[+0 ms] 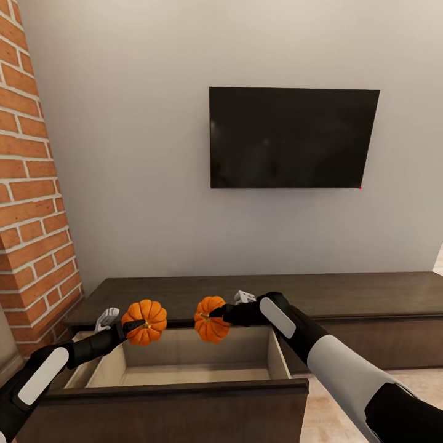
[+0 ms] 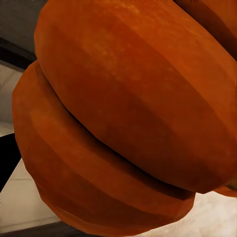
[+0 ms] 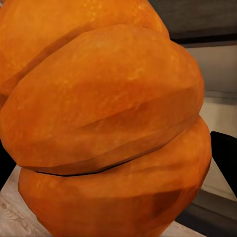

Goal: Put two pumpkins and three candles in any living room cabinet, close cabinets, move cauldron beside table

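Note:
Two ribbed orange pumpkins hang over the open drawer (image 1: pixel 184 375) of the low dark-brown cabinet (image 1: pixel 369 295). My left gripper (image 1: pixel 130 327) is shut on the left pumpkin (image 1: pixel 146 322), whose ribs crowd the left wrist view (image 2: pixel 123 118). My right gripper (image 1: pixel 216 315) is shut on the right pumpkin (image 1: pixel 210 320), seen close up in the right wrist view (image 3: pixel 103 128). Both pumpkins are held above the drawer's back part, a hand's width apart. The drawer's pale beige inside looks bare. Candles, cauldron and table are out of view.
A black wall-mounted TV (image 1: pixel 292 136) hangs above the cabinet. A red brick wall (image 1: pixel 31 203) juts out at the left, close to my left arm. Pale wood floor (image 1: pixel 344 406) shows to the right of the open drawer.

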Available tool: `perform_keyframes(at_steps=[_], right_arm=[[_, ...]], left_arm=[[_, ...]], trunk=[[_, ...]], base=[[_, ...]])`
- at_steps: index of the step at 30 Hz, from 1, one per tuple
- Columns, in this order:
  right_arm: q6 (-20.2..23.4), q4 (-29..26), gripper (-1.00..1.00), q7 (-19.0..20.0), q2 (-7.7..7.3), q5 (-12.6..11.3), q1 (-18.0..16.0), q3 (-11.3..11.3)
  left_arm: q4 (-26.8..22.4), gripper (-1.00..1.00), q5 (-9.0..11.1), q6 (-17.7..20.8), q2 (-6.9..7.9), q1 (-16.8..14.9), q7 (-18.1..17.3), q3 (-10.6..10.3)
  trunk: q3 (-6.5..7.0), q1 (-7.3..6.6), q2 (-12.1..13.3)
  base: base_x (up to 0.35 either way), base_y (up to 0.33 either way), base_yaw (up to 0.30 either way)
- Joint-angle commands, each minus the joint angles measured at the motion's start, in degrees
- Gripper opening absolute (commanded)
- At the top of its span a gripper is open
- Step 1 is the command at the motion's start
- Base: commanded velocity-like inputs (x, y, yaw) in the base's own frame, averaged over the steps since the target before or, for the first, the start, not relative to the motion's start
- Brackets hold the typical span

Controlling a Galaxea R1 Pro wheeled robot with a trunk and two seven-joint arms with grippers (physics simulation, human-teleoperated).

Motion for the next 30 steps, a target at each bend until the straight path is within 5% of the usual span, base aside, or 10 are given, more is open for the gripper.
perform_keyframes(at_steps=[1,30], right_arm=[[0.09,-0.02,-1.0,0.03,-0.01,0.07,-0.06,0.13],[0.02,-0.03,-1.0,0.13,0.05,0.07,-0.06,0.38]], left_arm=[[0.02,-1.0,0.38,0.21,0.05,-0.04,0.03,-0.08],[-0.04,-1.0,0.47,0.21,0.12,-0.02,-0.38,-0.01]], trunk=[[-0.07,-0.01,-0.03],[-3.3,3.91,-7.19]], base=[[0.0,0.0,0.0],[0.0,0.0,0.0]])
